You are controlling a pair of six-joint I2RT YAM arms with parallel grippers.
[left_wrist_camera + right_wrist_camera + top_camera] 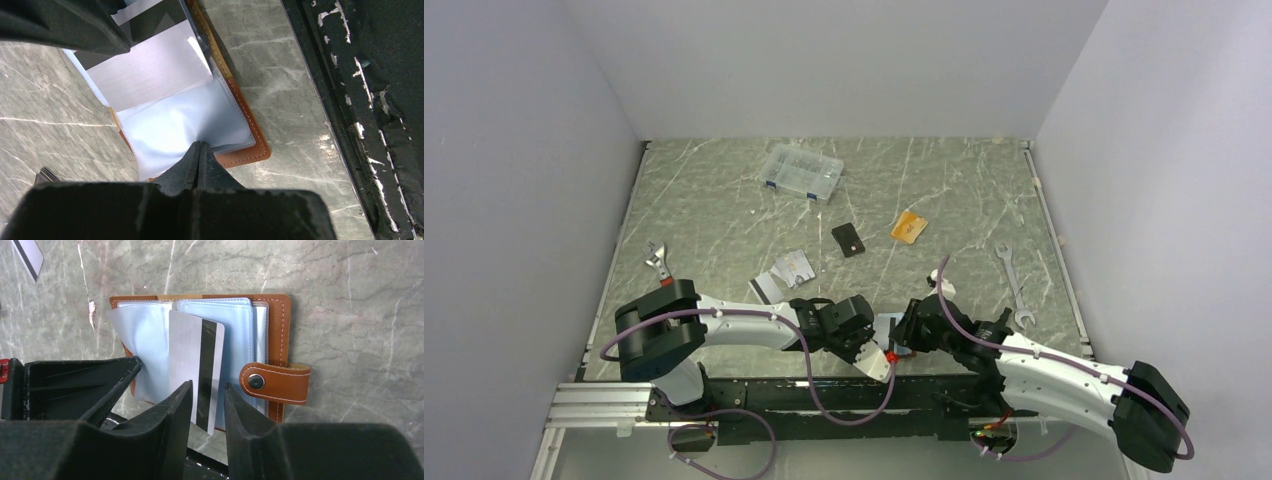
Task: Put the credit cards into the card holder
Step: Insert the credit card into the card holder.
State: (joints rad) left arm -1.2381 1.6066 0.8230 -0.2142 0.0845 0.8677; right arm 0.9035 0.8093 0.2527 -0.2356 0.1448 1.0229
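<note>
The brown card holder [886, 332] lies open at the table's near edge, between both grippers. My left gripper [200, 148] is shut on the edge of one clear inner sleeve [175, 125] and pinches it. A silver-grey credit card [195, 367] with a dark stripe lies among the sleeves, and its near end sticks out past the holder [277, 330]. My right gripper [208, 392] is open, with its fingers either side of that end and not touching it. Two more silver cards [782, 275] and an orange card [909, 227] lie farther out on the table.
A small flat black rectangle [848, 239] lies mid-table. A clear compartment box [802, 172] sits at the back. One wrench [657, 262] lies at the left and another [1014, 285] at the right. The black mounting rail [370, 125] runs just beside the holder.
</note>
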